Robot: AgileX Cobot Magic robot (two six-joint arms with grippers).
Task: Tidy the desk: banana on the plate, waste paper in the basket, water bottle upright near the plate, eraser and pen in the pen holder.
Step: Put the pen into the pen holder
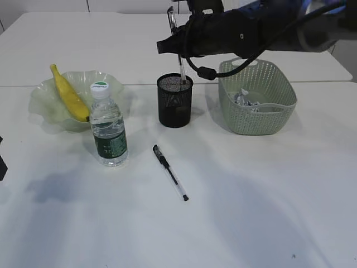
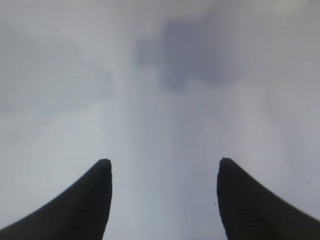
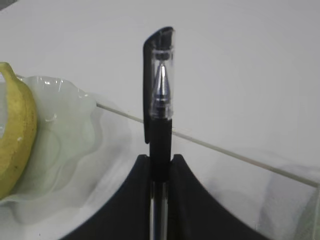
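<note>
On the white tabletop (image 1: 268, 201), the banana (image 1: 68, 94) lies on the plate (image 1: 47, 103) at left, the water bottle (image 1: 108, 126) upright beside it — a second pen (image 1: 170, 172) lies flat nearby. The left pincer (image 2: 164, 172) gapes wide, holding nothing. The right pincer (image 3: 161, 165) clamps a capped pen (image 3: 160, 100) upright over the pen holder (image 1: 175, 101); crumpled paper (image 1: 245, 100) sits in the basket (image 1: 256, 120).

Pen holder (image 1: 175, 100) contents hidden
</note>
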